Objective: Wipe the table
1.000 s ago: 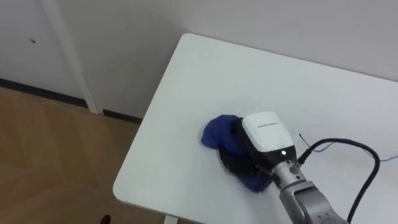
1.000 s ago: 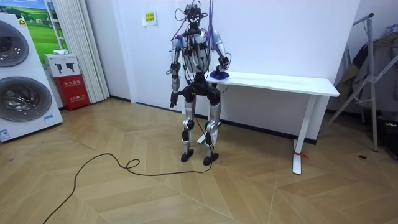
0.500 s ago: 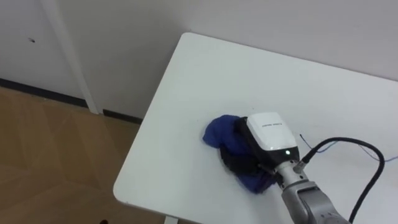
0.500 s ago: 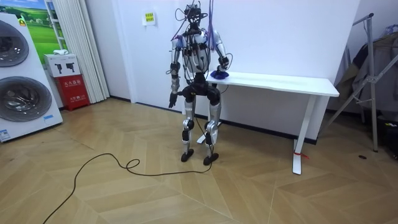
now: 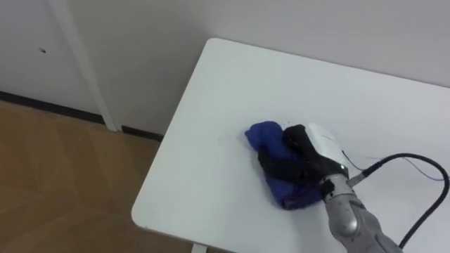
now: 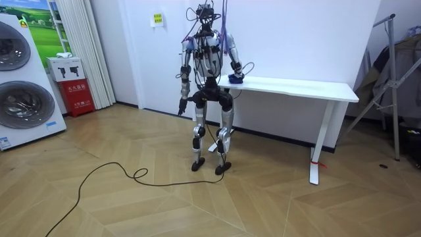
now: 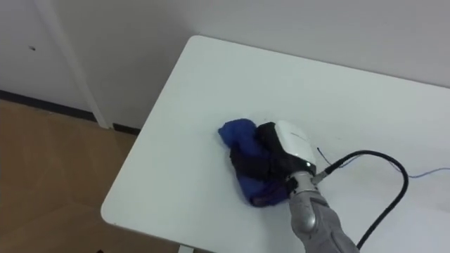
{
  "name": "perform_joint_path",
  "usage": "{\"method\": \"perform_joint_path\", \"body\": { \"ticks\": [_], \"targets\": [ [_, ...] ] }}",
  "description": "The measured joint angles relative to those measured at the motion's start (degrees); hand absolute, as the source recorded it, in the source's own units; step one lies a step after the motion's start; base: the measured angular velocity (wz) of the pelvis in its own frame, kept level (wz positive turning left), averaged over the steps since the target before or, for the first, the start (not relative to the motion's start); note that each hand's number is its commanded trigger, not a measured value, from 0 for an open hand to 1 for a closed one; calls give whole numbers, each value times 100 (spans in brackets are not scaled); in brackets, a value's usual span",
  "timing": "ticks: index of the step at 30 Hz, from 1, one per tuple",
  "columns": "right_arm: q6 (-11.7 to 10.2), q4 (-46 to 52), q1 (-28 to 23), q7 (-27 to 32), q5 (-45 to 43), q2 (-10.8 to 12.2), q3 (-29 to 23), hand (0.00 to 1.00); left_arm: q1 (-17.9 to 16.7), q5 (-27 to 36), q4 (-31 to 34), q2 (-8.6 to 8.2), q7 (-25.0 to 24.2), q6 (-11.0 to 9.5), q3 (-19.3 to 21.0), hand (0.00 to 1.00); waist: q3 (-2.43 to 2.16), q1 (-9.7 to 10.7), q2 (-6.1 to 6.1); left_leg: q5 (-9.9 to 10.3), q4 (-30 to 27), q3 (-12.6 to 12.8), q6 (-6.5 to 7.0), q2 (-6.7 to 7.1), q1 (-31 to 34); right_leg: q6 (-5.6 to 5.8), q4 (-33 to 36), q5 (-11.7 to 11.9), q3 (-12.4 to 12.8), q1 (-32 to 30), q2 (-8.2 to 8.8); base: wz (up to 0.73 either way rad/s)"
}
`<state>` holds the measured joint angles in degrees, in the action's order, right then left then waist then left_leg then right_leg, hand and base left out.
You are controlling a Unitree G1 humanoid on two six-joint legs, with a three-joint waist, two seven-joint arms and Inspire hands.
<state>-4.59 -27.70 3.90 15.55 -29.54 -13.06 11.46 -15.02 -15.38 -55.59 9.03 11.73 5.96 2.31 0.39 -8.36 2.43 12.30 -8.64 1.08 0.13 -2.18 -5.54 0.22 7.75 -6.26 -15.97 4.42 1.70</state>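
Since one second before, the cloth [image 5: 263, 138] and the right hand [image 5: 318, 150] on it had slid together a little toward the robot's right, away from the short end of the table. The hand had also rolled, so less of its white back faced up.

By the room view, the robot stood at the end of the white table [image 5: 211, 98], with the left hand [image 6: 181, 105] hanging at its side.

The table spread to the left of the right hand, in front of it and beyond it to the wall. Its short edge was well to the left of the hand. Its near edge was just behind the wrist.

The blue cloth lay crumpled on the table, under the hand and to its left. It was a long bundle. One rounded end stuck out beyond the fingertips on the far left, and the other end lay near the wrist on the near side. So the long axis ran slanted from far-left to near-right. As a crumpled bundle it pointed in that direction.

The dark fingers [image 5: 283, 169] were bent down into the cloth and pinched a fold of it.

I judged the cloth soft, light and not fragile. It would bunch up and slip out from a loose hold. The best place to hold was the thick middle, with the palm pressing down so it stayed flat during the stroke.
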Motion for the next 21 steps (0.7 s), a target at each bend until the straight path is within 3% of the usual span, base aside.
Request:
{"method": "perform_joint_path", "body": {
  "ticks": [6,7,9,13,18,21],
  "targets": [
    [-305,-1671,437,768,484,-119,-1295,100,-258,1,-9,53,-4,-1,448,0,-7,112,-30,0,-129,-251,36,89,153,56,2,-37,-269,21,89,22],
    [-306,-1807,461,848,516,-155,-1402,100,-277,4,-8,80,-4,0,453,0,-18,153,-28,-3,-155,-288,39,97,197,57,3,-37,-311,10,101,25],
    [-323,-2258,527,1073,677,-359,-1730,100,-359,-25,-1,125,-4,-1,558,0,-88,190,-42,-6,-213,-322,43,115,308,58,13,-38,-380,-58,118,17],
    [-349,-2765,321,1263,850,-733,-2217,100,-486,-38,63,125,-5,16,955,0,-126,281,-40,-9,-209,-365,47,106,246,63,-2,-41,-468,55,124,14],
    [-319,-2843,-196,1345,924,-848,-2859,100,-612,-43,171,112,13,28,1240,0,-167,447,28,-8,-217,-447,45,99,195,87,3,-61,-528,153,124,10],
    [-156,-2767,-318,1342,830,-910,-2890,100,-622,-33,173,119,13,26,1230,0,-164,494,88,-8,-234,-426,44,109,194,84,14,-78,-540,154,131,-3]
  ]
}}
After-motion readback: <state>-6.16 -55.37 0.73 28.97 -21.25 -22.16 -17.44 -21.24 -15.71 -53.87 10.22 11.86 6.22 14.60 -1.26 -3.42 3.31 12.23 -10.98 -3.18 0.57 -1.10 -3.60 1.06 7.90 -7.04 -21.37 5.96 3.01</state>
